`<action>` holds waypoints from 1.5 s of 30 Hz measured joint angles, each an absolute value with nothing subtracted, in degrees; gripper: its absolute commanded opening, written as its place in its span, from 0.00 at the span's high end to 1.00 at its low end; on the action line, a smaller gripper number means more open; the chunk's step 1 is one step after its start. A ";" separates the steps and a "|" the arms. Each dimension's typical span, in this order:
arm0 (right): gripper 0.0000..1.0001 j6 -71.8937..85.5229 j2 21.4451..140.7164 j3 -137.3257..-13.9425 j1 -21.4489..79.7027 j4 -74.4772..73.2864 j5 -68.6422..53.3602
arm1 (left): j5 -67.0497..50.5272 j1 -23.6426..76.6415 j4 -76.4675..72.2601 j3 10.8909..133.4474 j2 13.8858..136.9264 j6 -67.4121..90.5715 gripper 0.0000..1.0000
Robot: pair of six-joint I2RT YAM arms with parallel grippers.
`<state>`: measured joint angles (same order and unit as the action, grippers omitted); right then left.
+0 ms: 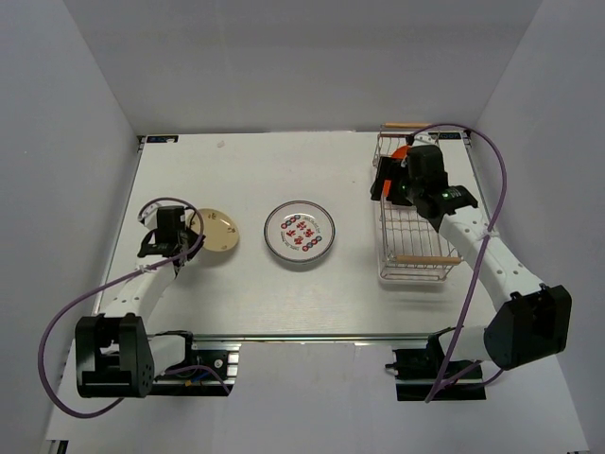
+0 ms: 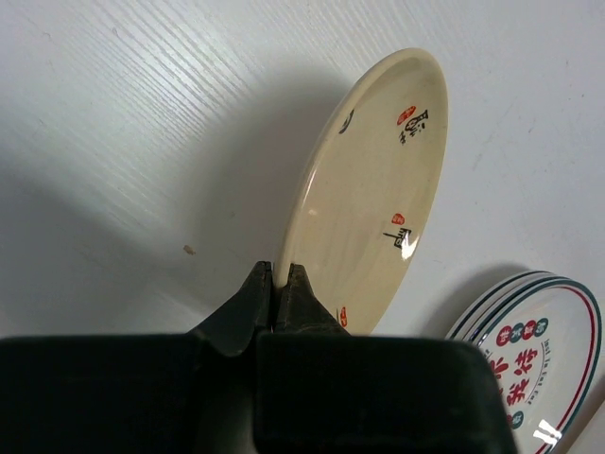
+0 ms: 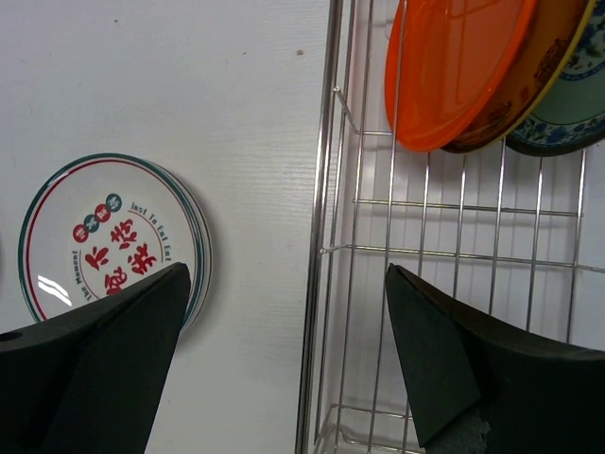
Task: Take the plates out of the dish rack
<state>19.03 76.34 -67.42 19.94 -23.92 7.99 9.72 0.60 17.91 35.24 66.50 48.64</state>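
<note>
The chrome wire dish rack (image 1: 416, 248) stands at the right. An orange-red plate (image 3: 454, 66) and a dark teal plate (image 3: 570, 112) stand on edge at its far end, with a brownish rim between them. My right gripper (image 3: 284, 293) is open and empty, straddling the rack's left rim (image 3: 326, 189); from above it (image 1: 389, 182) hovers near the orange plate (image 1: 402, 151). My left gripper (image 2: 281, 274) is shut on the near rim of a cream-white plate with red marks (image 2: 369, 189), held tilted low over the table (image 1: 216, 230). The white plate with a green-red rim ring (image 1: 299, 232) lies flat at mid-table.
The rack's wooden rod handles sit at its far end (image 1: 406, 125) and near end (image 1: 421, 258). White walls close in the table on three sides. The ringed plate also shows in the left wrist view (image 2: 539, 350) and in the right wrist view (image 3: 104, 236).
</note>
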 measured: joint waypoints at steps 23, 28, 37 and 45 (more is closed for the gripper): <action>0.11 14.24 86.28 -76.16 13.93 -23.90 16.32 | 8.54 -2.09 26.89 37.87 72.29 49.54 0.38; 0.11 12.36 89.08 -78.98 13.52 -23.88 16.27 | 9.21 -2.09 30.55 41.65 72.25 49.69 0.16; 0.11 10.46 95.88 -83.94 13.50 -23.90 16.45 | 8.93 -2.04 35.94 50.19 66.98 49.04 0.02; 0.11 10.07 101.84 -87.99 13.50 -24.14 19.11 | 8.60 -1.65 36.91 53.01 62.26 47.83 0.02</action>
<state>10.07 101.84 -87.99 13.50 -24.14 19.11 8.60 -1.65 36.91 53.01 62.26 47.83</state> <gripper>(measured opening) 0.889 0.981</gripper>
